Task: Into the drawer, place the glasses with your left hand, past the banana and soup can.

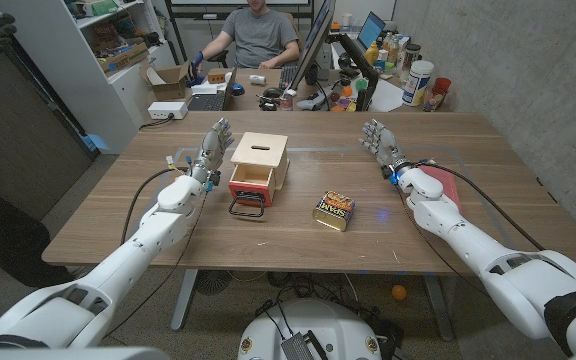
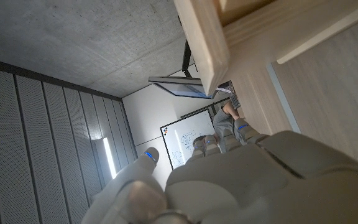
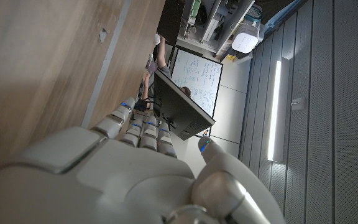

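Note:
A small light-wood box (image 1: pixel 259 154) stands mid-table with its red drawer (image 1: pixel 249 184) pulled out toward me. A black handle is fixed to the drawer's front. A flat yellow-labelled tin (image 1: pixel 335 210) sits to the right of the box. My left hand (image 1: pixel 208 150) stands just left of the box with its fingers apart and raised, holding nothing. In the left wrist view the box (image 2: pixel 205 37) shows beyond that hand (image 2: pixel 247 180). My right hand (image 1: pixel 379 141) stands further right, fingers apart and empty; its back (image 3: pixel 135 168) shows over the table (image 3: pixel 42 74).
A pink-red flat thing (image 1: pixel 446 184) lies under my right forearm. Behind the table's far edge a person (image 1: pixel 258 35) sits at a desk with monitors, bottles and a white power strip (image 1: pixel 168 109). A shelf stands at the back left.

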Available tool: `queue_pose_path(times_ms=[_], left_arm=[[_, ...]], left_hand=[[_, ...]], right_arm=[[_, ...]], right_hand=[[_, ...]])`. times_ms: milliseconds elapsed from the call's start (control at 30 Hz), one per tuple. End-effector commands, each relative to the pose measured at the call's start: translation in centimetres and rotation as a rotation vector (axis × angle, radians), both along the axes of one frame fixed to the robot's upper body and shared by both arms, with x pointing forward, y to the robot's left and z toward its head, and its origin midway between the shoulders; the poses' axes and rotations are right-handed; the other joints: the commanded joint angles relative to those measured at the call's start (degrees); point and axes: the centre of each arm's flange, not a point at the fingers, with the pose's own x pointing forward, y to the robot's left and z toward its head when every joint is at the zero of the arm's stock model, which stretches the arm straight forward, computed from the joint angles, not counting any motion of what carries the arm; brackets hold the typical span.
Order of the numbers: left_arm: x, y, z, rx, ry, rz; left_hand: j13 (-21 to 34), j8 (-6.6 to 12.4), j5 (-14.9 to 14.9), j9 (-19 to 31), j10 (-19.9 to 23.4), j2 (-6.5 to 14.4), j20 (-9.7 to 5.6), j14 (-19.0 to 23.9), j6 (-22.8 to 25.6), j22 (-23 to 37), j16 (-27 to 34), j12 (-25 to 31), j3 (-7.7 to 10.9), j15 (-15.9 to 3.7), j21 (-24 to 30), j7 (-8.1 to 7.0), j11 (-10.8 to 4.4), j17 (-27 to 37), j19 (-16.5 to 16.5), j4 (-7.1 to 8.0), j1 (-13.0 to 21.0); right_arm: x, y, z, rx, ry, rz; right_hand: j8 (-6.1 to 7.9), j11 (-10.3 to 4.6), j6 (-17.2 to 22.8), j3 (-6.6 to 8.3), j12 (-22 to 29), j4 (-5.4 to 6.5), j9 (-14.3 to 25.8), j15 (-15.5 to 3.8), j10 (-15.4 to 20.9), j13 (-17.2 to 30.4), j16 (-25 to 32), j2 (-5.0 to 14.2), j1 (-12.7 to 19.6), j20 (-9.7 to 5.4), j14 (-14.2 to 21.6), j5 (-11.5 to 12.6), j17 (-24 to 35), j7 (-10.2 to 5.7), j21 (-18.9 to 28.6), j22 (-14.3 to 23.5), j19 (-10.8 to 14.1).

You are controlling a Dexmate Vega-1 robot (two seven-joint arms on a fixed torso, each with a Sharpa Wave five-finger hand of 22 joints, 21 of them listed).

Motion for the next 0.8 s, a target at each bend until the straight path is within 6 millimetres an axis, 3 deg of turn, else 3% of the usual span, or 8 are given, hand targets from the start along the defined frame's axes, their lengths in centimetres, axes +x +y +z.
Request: queue_pose_path(times_ms=[33, 233, 567, 800], left_arm=[[-2.4, -1.2, 1.0, 0.103, -0.022, 0.000], [-4.8, -1.4, 1.4, 0.182, -0.047, 0.001], [-7.8, 0.3, 1.9, 0.312, -0.073, 0.031], [-10.0, 1.9, 2.7, 0.406, -0.140, 0.054]], left_hand=[[0.21, 0.27, 0.28, 0.32, -9.94, 7.82, 0.28, -11.39, -9.95, 0.12, 0.14, 0.07, -0.17, 0.15, 0.11, 0.16, -0.03, 0.15, -4.78, -0.08, -0.05], [0.22, 0.26, 0.36, 0.32, -9.91, 7.79, 0.60, -11.41, -10.03, 0.11, 0.10, 0.07, -0.29, 0.10, 0.05, 0.08, 0.19, 0.15, -4.94, -0.09, -0.05], [0.22, 0.48, 0.49, 0.34, -8.86, 7.68, 1.38, -9.99, -9.39, 0.08, 0.51, 0.44, -0.44, 0.43, 0.29, -0.29, -0.35, 0.11, -4.32, -0.21, 0.07], [0.24, 1.52, 0.63, 0.39, -5.25, 7.16, 2.25, -5.80, -5.46, -0.12, 1.31, 1.55, -0.57, 0.52, 1.23, -1.03, -0.68, 0.02, -1.67, -0.75, 0.66]], right_arm=[[-0.2, -2.8, 1.0, 0.013, -0.018, -0.029], [-0.9, -3.7, 1.4, 0.024, -0.039, -0.040], [-1.6, -3.5, 1.1, 0.037, -0.050, -0.050], [-2.2, -3.3, 1.0, 0.042, -0.053, -0.061]], right_hand=[[0.60, -0.04, 0.70, 0.51, 0.53, -0.09, 0.18, -1.30, 0.87, 0.24, 0.52, 5.39, -0.22, -2.75, 0.20, 0.23, 0.11, -0.06, 0.49, 0.08, 0.60], [0.88, 0.43, 1.60, 0.58, 0.92, -0.13, 0.19, -1.23, 2.04, 0.24, 0.83, 5.26, -0.30, -2.53, 1.17, 0.21, 0.07, 0.05, 0.60, 0.08, 0.90], [1.06, 0.82, 2.49, 0.52, 1.24, -0.40, 0.20, -0.39, 3.34, 0.25, 1.13, 4.65, -0.30, -1.59, 2.62, 0.11, -0.03, 0.71, 0.97, 0.06, 2.01], [1.08, 0.83, 2.66, 0.55, 1.21, -0.45, 0.20, -0.37, 3.43, 0.25, 1.07, 4.60, -0.28, -1.57, 2.70, 0.10, -0.06, 0.69, 0.97, 0.07, 2.10]])
